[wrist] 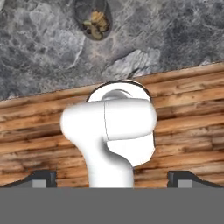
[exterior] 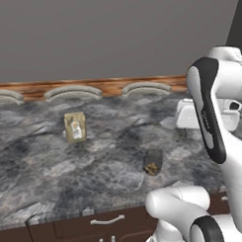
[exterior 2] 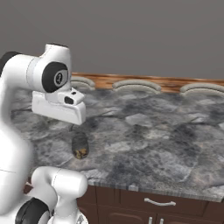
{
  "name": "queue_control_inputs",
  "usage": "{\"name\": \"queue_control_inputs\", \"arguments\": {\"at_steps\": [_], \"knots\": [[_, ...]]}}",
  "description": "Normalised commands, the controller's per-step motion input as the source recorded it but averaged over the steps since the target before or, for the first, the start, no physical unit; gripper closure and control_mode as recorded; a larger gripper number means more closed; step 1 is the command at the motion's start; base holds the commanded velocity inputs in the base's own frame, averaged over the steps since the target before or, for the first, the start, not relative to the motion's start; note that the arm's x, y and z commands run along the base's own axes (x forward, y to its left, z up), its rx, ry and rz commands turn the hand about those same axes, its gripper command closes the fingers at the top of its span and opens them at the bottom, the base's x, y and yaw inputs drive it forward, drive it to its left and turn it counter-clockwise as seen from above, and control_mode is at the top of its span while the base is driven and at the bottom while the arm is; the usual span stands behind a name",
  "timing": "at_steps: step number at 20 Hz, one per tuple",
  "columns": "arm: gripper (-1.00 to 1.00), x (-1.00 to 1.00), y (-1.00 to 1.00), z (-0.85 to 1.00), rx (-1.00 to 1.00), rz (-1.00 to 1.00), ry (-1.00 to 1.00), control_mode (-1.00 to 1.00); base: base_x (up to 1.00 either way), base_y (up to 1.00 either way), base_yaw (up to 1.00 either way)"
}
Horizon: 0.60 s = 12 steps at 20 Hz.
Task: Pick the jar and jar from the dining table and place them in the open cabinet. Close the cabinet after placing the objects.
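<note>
One small dark glass jar [exterior: 152, 161] with yellowish bits inside stands upright on the grey-black marbled tabletop [exterior: 42, 160], near the front edge; it also appears in the right base view [exterior 2: 80, 146] and at the top of the hand view [wrist: 92, 19]. One tan carton [exterior: 75, 127] stands upright on the same tabletop, well apart from the jar, farther from the front edge and to the jar's left in the left base view. Three curved grey chair backs [exterior: 73, 91] line the far edge of the tabletop, beyond the jar, with a strip of wooden floor [exterior: 109, 86] behind them. Below the front edge nearest the jar, dark brown drawer fronts carry silver handles: one full handle [exterior: 107, 221] shows in the left base view and one [exterior 2: 159, 202] in the right base view.

The gripper [wrist: 112, 177] hangs back from the jar, clear of it and looking down past the tabletop's front edge to the wooden floor. Its two dark fingertips [wrist: 41, 178] stand wide apart at opposite sides of the hand view, with nothing between them.
</note>
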Motion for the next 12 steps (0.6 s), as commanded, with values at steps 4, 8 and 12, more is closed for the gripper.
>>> {"name": "queue_control_inputs", "arguments": {"at_steps": [4,8,12], "knots": [[-1.00,0.29,-0.29,-0.08,0.00,0.00,0.26,-1.00,0.00,0.00,0.00],[-1.00,0.30,-0.25,-0.09,0.00,0.00,0.25,-1.00,0.00,0.00,0.00],[-1.00,0.31,-0.21,-0.09,0.00,0.00,0.25,-1.00,0.00,0.00,0.00]]}}
